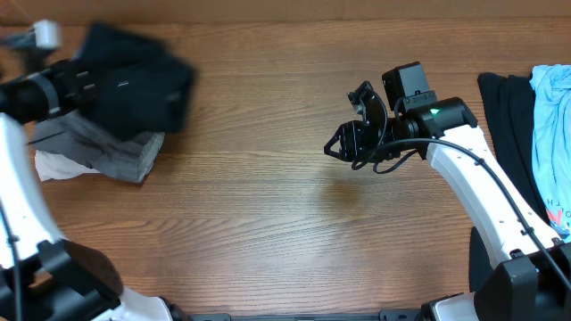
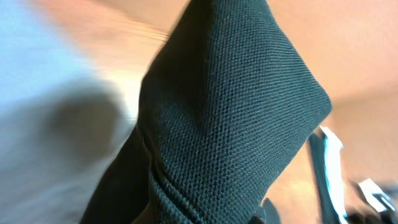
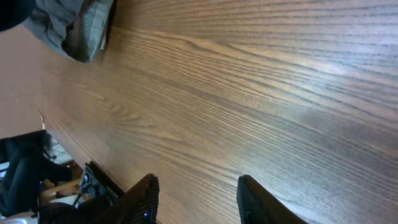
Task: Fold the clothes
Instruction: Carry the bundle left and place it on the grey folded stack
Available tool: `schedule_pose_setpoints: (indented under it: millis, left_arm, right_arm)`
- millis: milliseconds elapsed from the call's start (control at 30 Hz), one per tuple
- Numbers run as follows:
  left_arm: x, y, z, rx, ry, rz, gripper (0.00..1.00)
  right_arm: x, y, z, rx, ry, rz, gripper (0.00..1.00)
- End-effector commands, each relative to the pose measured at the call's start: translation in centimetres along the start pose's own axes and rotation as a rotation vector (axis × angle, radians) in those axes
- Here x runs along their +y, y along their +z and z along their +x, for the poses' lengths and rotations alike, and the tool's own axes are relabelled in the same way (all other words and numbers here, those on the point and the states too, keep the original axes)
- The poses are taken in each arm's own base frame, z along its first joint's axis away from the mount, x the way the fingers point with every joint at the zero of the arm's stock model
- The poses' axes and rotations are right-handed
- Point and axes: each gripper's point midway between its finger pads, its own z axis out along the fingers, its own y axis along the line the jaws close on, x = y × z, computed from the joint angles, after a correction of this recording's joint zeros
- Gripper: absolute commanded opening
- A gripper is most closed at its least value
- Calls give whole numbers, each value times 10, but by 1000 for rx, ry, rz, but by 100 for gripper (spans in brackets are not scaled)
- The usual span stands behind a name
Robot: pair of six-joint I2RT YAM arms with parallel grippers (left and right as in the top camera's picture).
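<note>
**Caller:** What does the room look like from your seat?

**Operator:** Mostly I see one piece of furniture, a broad brown wooden table with fine straight grain [image 1: 268, 223]. It fills my overhead view from edge to edge.

**Caller:** Anything past it?

**Operator:** In my right wrist view the table's edge runs down the left side. Beyond it lies a plain pinkish-tan surface [image 3: 18, 74]; I cannot tell floor from wall. Low in that corner sit dark jumbled shapes [image 3: 25, 180], too blurred to name.

**Caller:** And the light?

**Operator:** Soft and even, leaving a pale sheen [image 3: 323, 118] on the wood.
</note>
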Motion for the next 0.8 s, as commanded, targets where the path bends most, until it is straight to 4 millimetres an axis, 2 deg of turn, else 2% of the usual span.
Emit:
schedule_pose_setpoints:
  millis: [0, 33, 100, 133, 200, 300, 367, 400, 533, 633, 767]
  left_arm:
    - [64, -10, -7, -26, -88, -95, 4]
    - [81, -10, -6, -24, -102, -108, 5]
    - [115, -3, 0, -7, -143, -135, 19]
    - [133, 1, 5, 10, -177, -153, 19]
    - [158, 13, 19, 49, -257, -136, 7]
    - [161, 25, 26, 63, -318, -19, 4]
    - [152, 26, 18, 34, -306, 53, 4]
    - [143, 24, 11, 11, -288, 96, 4]
    - [86, 4, -30, -84, -247, 311, 4]
    - [32, -7, -54, -113, -166, 408, 4]
    - [-47, -8, -78, -153, 22, 477, 4]
  right_arm:
    - [8, -6, 1, -12, -27, -13, 45]
    - [8, -6, 2, -9, -25, -12, 45]
    - [7, -6, 3, -3, -20, -11, 45]
    - [7, -6, 4, 0, -17, -11, 44]
    - [7, -6, 7, 11, -9, -9, 44]
    - [5, -6, 12, 31, 6, -5, 44]
    - [5, -6, 13, 36, 9, -3, 44]
    - [5, -6, 13, 36, 9, -3, 44]
    - [5, -6, 12, 31, 6, -4, 44]
    - [6, -6, 11, 26, 2, -5, 44]
    - [6, -6, 11, 25, 1, -5, 44]
